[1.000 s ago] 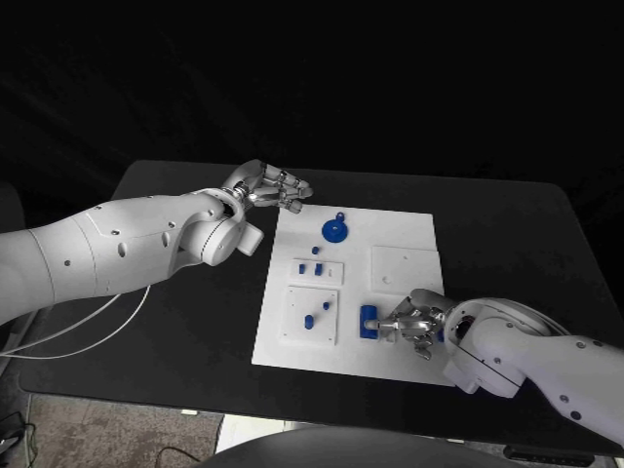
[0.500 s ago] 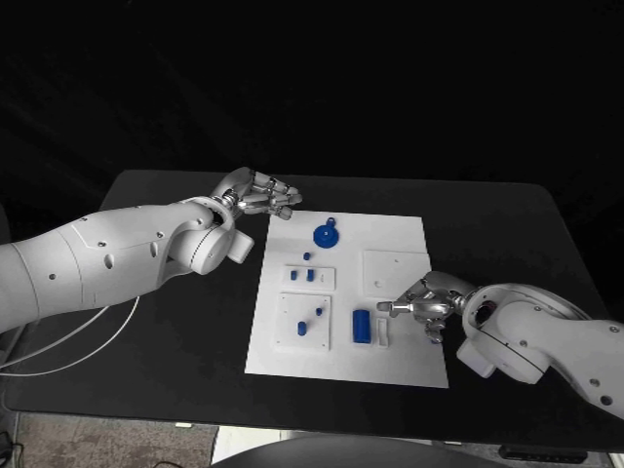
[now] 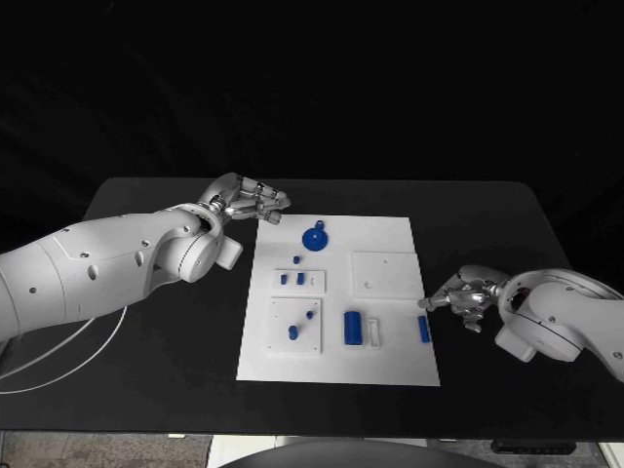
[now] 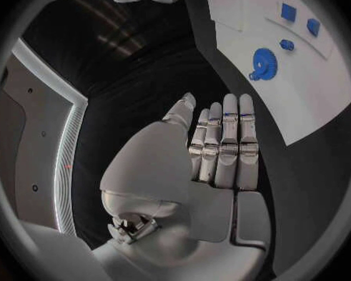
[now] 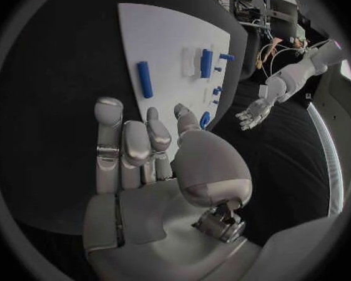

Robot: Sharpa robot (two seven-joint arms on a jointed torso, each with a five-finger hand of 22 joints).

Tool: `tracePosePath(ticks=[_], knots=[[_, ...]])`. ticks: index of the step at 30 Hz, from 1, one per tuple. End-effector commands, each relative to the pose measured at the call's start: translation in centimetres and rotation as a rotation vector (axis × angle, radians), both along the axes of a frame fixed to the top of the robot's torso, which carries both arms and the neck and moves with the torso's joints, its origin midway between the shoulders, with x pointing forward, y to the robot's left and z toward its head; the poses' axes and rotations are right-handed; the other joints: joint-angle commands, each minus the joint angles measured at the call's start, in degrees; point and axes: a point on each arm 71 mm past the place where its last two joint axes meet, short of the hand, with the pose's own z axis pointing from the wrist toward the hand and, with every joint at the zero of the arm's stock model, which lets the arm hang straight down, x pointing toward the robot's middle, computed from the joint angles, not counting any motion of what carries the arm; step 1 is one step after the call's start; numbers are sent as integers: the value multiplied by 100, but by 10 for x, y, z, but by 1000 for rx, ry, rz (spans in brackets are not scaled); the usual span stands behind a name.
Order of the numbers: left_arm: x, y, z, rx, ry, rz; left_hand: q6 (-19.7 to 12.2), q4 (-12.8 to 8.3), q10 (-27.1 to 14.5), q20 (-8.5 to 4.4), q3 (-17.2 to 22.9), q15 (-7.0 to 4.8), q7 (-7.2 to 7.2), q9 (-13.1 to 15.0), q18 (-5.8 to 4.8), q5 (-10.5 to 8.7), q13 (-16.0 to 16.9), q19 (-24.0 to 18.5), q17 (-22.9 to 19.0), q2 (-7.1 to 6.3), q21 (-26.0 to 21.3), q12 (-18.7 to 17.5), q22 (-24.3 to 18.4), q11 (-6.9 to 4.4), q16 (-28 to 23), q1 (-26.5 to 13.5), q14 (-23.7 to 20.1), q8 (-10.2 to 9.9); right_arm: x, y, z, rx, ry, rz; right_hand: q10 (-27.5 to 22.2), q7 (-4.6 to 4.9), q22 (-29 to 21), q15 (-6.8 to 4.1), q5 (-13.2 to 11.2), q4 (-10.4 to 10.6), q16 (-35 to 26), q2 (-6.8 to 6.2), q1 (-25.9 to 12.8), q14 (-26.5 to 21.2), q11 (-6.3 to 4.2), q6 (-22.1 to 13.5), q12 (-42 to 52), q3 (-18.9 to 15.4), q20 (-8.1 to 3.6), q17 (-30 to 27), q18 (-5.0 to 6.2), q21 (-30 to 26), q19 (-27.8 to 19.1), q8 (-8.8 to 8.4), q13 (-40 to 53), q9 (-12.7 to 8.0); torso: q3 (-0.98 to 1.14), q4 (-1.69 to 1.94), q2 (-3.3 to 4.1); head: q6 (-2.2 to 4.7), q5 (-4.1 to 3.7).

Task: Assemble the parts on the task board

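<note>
Hovering off the board's (image 3: 390,366) far-left corner: left hand (image 3: 246,203), over bare table (image 3: 143,210), fingers (image 4: 226,143) straight, side by side, holding nothing.

Right hand (image 3: 460,295): just off the board's right edge, near its middle, above the table; fingers (image 5: 125,147) loosely curved, apart, holding nothing.

Board: white plate, centre of table, flat.
- Round blue part (image 3: 315,236), with small tab, on the far-left area.
- Small blue part (image 3: 295,260) just nearer than it.
- Raised white tile with two short blue parts (image 3: 292,280) side by side.
- Plain white tile (image 3: 388,272) to their right, no blue parts on it.
- Nearer-left tile with two small blue parts (image 3: 301,326).
- Upright blue block (image 3: 352,328) beside a white slot.
- Blue bar (image 3: 423,329) lying flat by the right edge, apart from the right hand.

Open black table borders the board on all sides, widest at left and right.
</note>
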Motion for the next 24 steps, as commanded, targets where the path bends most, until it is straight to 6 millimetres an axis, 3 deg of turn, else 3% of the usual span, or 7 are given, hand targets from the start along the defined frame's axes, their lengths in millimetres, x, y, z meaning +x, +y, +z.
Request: tracePosePath(ticks=[1, 6, 9, 12, 18, 24], knots=[[0, -3, 1, -10, 1, -16, -36, 27, -36, 5, 9, 37, -17, 6, -58, 29, 4, 41, 7, 19, 23, 27, -6, 2, -13, 33, -18, -7, -4, -6, -4, -156, 60, 96, 10, 2, 350, 26, -51, 7, 24, -30, -95, 12, 24, 47, -4, -25, 42, 11, -6, 42, 218, 20, 8, -4, 1, -10, 4, -5, -63], [0, -4, 0, -11, 2, -18, -36, 27, -36, 5, 9, 37, -17, 6, -58, 29, 4, 41, 7, 19, 23, 27, -6, 2, -13, 33, -18, -7, -6, -13, -4, -235, 74, 92, 16, 2, 356, 39, -66, 76, 42, -36, -173, 14, 29, 55, 7, -134, 55, 24, -8, 79, 217, 17, 18, -12, -7, 11, -2, -11, -136], [0, -4, 0, -11, 2, -19, -36, 27, -36, 5, 9, 37, -17, 6, -58, 29, 4, 41, 7, 19, 23, 27, -6, 2, -13, 33, -18, -7, -8, -14, -8, -258, 83, 83, 9, 18, 355, 54, 27, 195, 35, 12, -209, 10, 38, 33, -3, -409, 67, 14, -3, 88, 211, 25, 15, -128, -10, 10, 2, -19, -152], [0, -4, 0, -11, 3, -19, -36, 27, -36, 5, 9, 37, -17, 6, -58, 29, 4, 41, 7, 19, 23, 27, -6, 2, -13, 33, -18, -7, -12, -11, -15, -255, 91, 78, 11, 36, 347, 56, -209, 309, 28, 32, -240, 11, 53, 1, -9, -515, 74, 4, 7, 68, 207, 15, 9, -287, -12, 16, 5, -30, -149], [-1, -2, 0, -10, 3, -17, -36, 27, -36, 5, 9, 37, -17, 6, -58, 29, 4, 41, 7, 19, 23, 27, -6, 2, -13, 33, -18, -7, -16, 0, -27, -225, 83, 67, 11, 57, 342, 64, -365, 514, 25, -15, -185, 9, 63, 1, -8, -540, 81, -8, 20, 57, 212, 16, 5, -618, -4, 23, 7, -56, -144], [-1, -1, 0, -10, 4, -16, -37, 42, -35, 6, 11, 37, -17, 6, -61, 27, 4, 47, 7, 18, 27, 27, -49, 3, -14, 26, -19, -7, -16, 6, -30, -204, 61, 54, 15, 57, 344, 59, -470, 661, 23, -45, -218, 10, 59, -1, -6, -523, 77, -12, 23, 59, 219, 16, 5, -673, -7, 16, 5, -68, -136]])
